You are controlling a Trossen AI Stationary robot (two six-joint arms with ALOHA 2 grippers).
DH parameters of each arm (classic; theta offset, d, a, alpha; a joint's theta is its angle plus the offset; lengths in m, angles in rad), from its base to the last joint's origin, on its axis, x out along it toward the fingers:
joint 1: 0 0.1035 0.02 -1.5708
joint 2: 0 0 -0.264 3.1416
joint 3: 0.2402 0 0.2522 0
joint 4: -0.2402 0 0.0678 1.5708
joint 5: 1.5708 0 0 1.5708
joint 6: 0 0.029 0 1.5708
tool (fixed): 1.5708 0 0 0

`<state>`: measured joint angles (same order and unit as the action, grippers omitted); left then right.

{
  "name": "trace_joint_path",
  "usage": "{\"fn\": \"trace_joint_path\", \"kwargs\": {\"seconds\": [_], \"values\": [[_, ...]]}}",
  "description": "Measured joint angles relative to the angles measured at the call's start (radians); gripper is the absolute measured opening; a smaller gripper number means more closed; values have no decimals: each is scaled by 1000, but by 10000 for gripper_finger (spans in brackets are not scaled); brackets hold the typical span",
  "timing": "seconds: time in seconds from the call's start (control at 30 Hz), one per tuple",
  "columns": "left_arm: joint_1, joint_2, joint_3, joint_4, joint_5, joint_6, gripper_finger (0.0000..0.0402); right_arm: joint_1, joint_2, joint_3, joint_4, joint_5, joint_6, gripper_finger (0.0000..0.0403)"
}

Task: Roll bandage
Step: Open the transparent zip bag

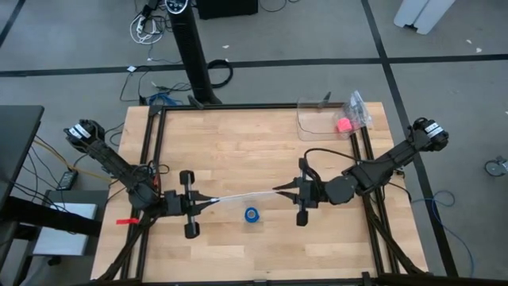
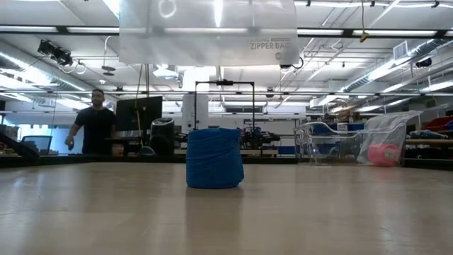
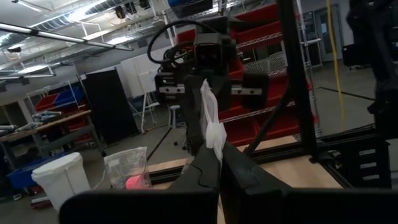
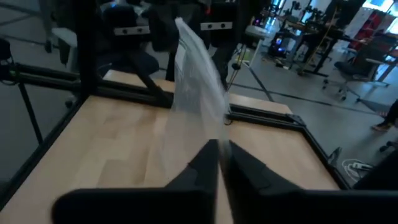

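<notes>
The bandage (image 1: pixel 252 214) (image 2: pixel 214 157) is a bright blue coil standing on one flat end near the table's front middle; no gripper touches it. Above it a clear zipper bag (image 1: pixel 246 195) (image 2: pixel 209 32) hangs upright, stretched between my two grippers. My left gripper (image 1: pixel 208 202) (image 3: pixel 221 155) is shut on the bag's left end. My right gripper (image 1: pixel 284 189) (image 4: pixel 219 152) is shut on its right end. The low view shows the bag's lower part but neither gripper. My left gripper pinches the bag's left edge (image 3: pixel 214 134) between its two fingers, coming about level from the table's left. The bag stands on edge, lifted clear of the table. My right gripper pinches the bag's right edge (image 4: pixel 211 127) between its two fingers, coming about level from the table's right. The film runs away from the fingertips, drawn fairly straight toward the other arm.
A clear container (image 1: pixel 321 119) (image 2: pixel 333 145) holding a small pink ball (image 1: pixel 343 125) (image 2: pixel 384 154) stands at the far right corner. Black frame rails (image 1: pixel 147 159) run along the table's sides. A person (image 2: pixel 92 124) stands in the room behind the table.
</notes>
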<state>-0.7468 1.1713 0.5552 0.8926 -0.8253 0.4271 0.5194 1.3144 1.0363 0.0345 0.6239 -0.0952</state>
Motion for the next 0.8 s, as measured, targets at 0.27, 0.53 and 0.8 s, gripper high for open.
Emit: {"fn": "trace_joint_path", "kwargs": {"seconds": [0.27, 0.53, 0.8], "values": [[-6, 0, 0, -2, 30, 4, 2, -41, 21, 0, 57, -95, -14, 4], [7, 0, 0, -4, 73, 4, 2, -108, 91, 1, 148, -268, -38, 2], [21, -1, 0, -71, 64, -53, 2, -131, 116, 0, 157, -309, -32, 1]]}}
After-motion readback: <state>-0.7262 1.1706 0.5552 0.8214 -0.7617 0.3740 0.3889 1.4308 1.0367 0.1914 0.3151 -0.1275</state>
